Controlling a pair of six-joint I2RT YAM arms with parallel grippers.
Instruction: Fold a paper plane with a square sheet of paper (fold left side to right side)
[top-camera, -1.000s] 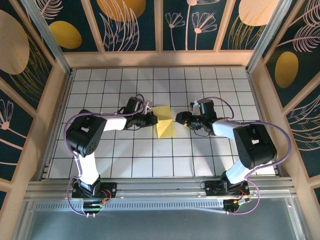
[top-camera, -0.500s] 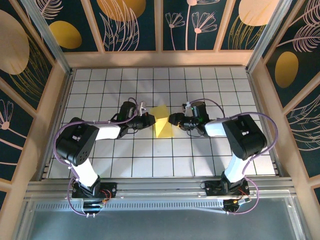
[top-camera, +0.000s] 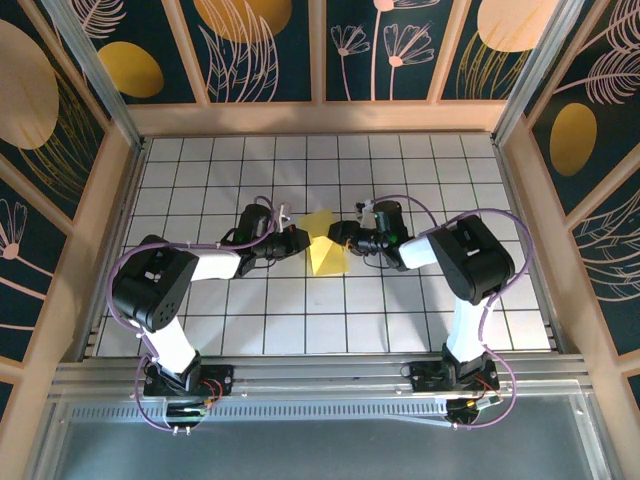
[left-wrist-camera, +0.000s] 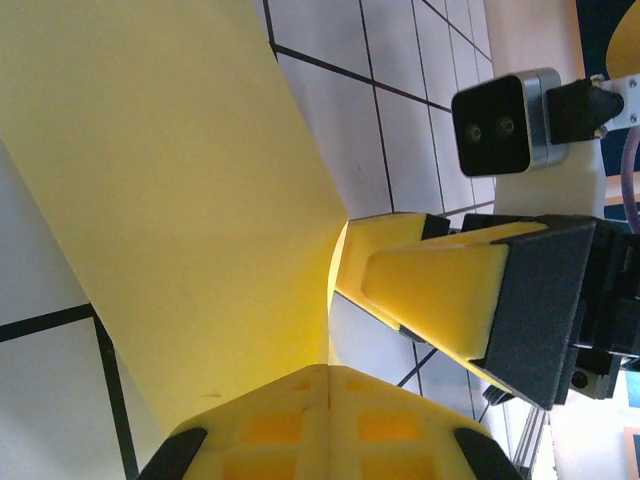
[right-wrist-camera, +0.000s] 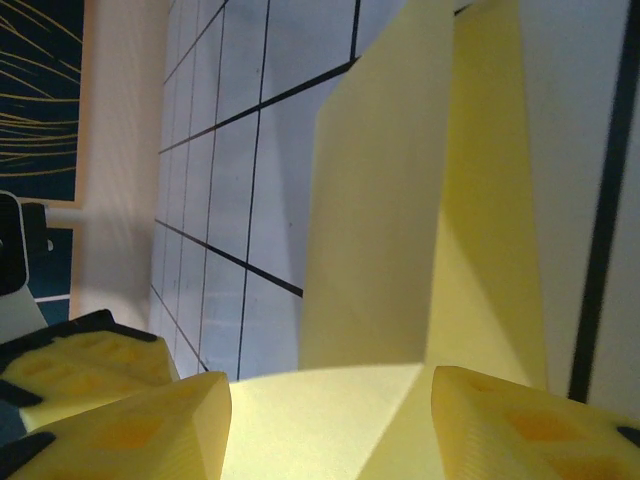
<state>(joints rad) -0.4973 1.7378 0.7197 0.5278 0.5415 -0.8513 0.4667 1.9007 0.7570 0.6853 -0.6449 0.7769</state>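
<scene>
creased square sheet of paper (top-camera: 326, 256), long axis near-to-far; left edge pinched in closed left gripper (top-camera: 300, 238), right edge straddled by half-open right gripper (top-camera: 341, 237).

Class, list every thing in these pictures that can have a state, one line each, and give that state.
square sheet of paper: partly folded and creased, one flap standing up.
left gripper: jaws shut, pinching the paper's edge.
right gripper: jaws open, one on either side of the paper.
</scene>
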